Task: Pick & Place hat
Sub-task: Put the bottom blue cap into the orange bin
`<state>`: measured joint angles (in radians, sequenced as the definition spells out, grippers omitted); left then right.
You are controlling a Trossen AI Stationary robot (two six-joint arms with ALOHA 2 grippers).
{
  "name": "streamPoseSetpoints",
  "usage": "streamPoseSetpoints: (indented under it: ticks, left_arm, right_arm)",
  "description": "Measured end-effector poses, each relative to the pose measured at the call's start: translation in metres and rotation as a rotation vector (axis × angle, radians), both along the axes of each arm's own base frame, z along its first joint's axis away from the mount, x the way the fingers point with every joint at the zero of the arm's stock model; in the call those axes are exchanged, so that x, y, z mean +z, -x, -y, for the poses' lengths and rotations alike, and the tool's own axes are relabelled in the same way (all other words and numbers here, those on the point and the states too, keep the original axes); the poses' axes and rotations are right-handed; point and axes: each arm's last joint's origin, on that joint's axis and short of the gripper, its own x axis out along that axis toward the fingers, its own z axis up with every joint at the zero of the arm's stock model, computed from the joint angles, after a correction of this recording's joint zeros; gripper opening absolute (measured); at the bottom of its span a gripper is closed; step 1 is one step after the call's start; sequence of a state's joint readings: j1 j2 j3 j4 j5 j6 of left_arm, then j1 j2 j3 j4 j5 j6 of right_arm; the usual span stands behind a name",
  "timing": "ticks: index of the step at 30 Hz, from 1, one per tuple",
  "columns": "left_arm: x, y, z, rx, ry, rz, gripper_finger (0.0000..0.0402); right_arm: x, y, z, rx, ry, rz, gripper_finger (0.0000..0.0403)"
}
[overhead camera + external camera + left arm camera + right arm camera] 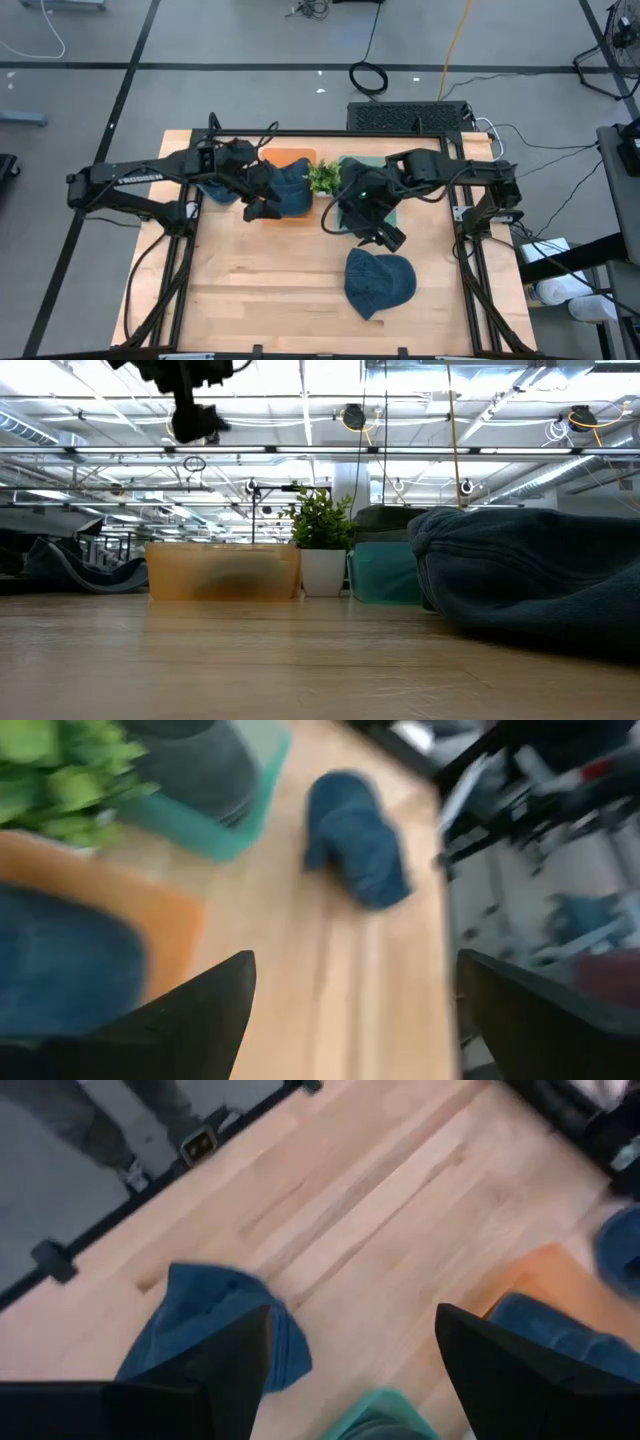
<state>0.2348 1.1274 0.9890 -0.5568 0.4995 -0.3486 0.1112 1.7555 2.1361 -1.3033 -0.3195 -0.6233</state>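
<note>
A blue hat (380, 282) lies crumpled on the table near its near edge, with no gripper touching it; it also shows in the low view (530, 580), left wrist view (355, 840) and right wrist view (220, 1330). My right gripper (388, 237) (352, 1312) hangs partly open well above and beyond this hat. My left gripper (262, 207) (355, 960) is open at the near edge of the orange bin (290, 160), which holds another blue hat (288, 190) (60, 970). A dark grey hat (190, 760) sits in the teal bin (215, 830).
A small potted plant (322, 178) (322, 535) stands between the orange bin (222, 570) and the teal bin (385, 572) at the table's far side. Bare wood (260, 290) stretches left of the loose hat. Black frame rails (475, 290) run along the table's sides.
</note>
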Motion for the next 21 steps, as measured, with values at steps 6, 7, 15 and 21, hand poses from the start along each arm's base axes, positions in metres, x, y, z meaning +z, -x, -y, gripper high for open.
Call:
streamPoseSetpoints:
  ticks: [6,7,15,21]
  left_arm:
    - [0.019,-0.01,0.017,0.005,0.117,0.155,0.0353]
    - [0.022,-0.012,0.019,-0.001,0.127,0.187,0.0353]
    - [0.04,-0.02,0.033,-0.017,0.191,0.352,0.0353]
    - [0.044,-0.021,0.042,-0.04,0.237,0.373,0.0353]
  right_arm:
    - [-0.02,-0.009,-0.001,0.054,0.044,-0.102,0.027]
    - [-0.024,-0.012,-0.002,0.065,0.05,-0.117,0.027]
    - [-0.046,-0.029,-0.006,0.135,0.083,-0.167,0.027]
    - [-0.059,-0.032,-0.008,0.173,0.101,-0.231,0.027]
